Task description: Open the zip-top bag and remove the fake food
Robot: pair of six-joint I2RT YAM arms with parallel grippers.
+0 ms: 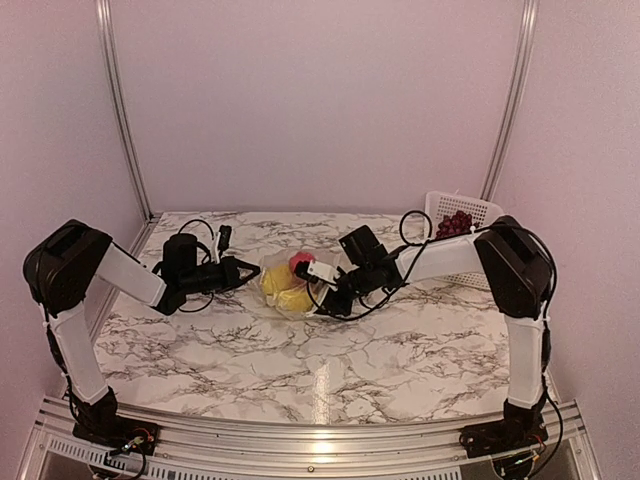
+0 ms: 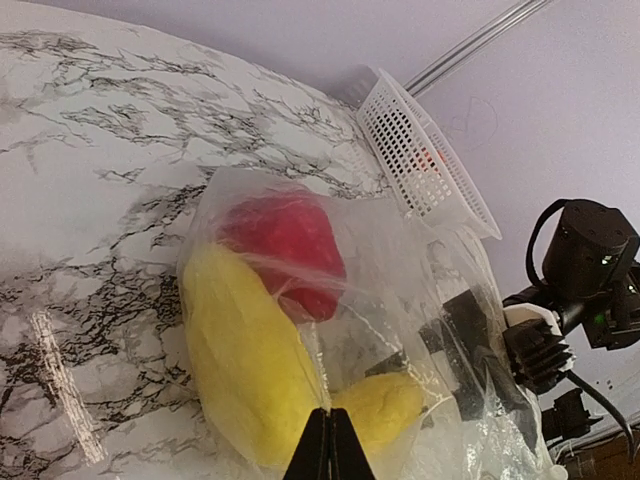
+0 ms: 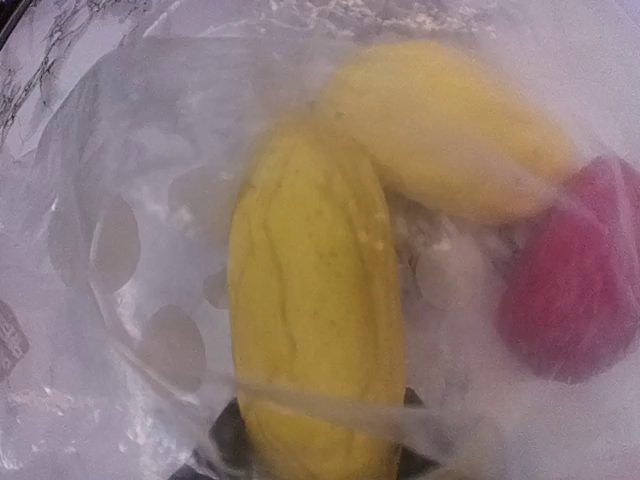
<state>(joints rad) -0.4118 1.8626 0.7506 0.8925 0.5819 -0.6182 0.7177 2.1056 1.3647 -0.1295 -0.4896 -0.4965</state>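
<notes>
The zip-top bag is seen to be of thin clear plastic film, crinkled and glossy, with bright highlights caught along its creases. The long yellow piece inside is shown as matt plastic, faintly grained with fine lengthwise lines, and the second yellow piece as smooth and dull. The red piece is rendered soft and matt through the film. The table is finished in a polished marble pattern on which light is reflected. The basket is moulded of white lattice plastic, semi-matt; the frame rails are of brushed, silvery metal
</notes>
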